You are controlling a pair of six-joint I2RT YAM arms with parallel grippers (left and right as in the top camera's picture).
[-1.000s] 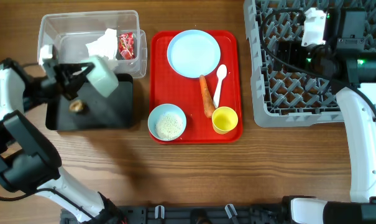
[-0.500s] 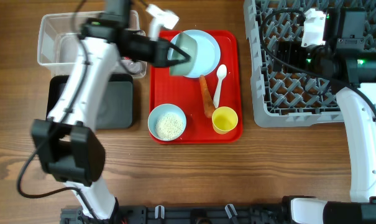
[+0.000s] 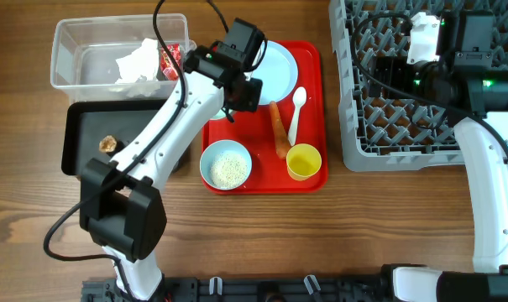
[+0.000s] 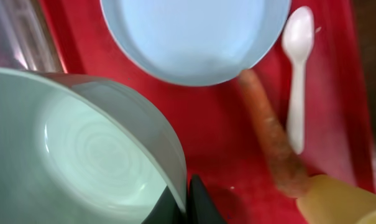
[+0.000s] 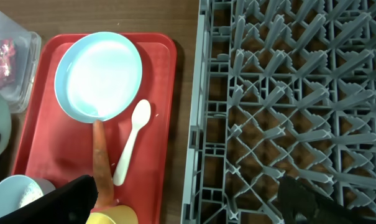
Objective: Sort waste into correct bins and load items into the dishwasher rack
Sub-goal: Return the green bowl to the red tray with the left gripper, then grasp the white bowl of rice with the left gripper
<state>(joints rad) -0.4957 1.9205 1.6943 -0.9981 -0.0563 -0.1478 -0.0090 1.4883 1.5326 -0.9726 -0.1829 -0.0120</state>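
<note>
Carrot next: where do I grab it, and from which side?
Grip the carrot at mid-length, coming straight down from above and closing across its width. It lies flat on the red tray, with its ends close to the plate and the yellow cup. The spoon lies close alongside, so come down carefully.

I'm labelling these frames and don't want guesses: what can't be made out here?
Overhead: pale mint round bowl mostly hidden under the left gripper; right side of the shallow black rectangular tub covered by the left arm.
Left wrist: small yellow cup blurred, cut off by the bottom edge.
Right wrist: small red wrapper only a blurred smear at the left edge.
</note>
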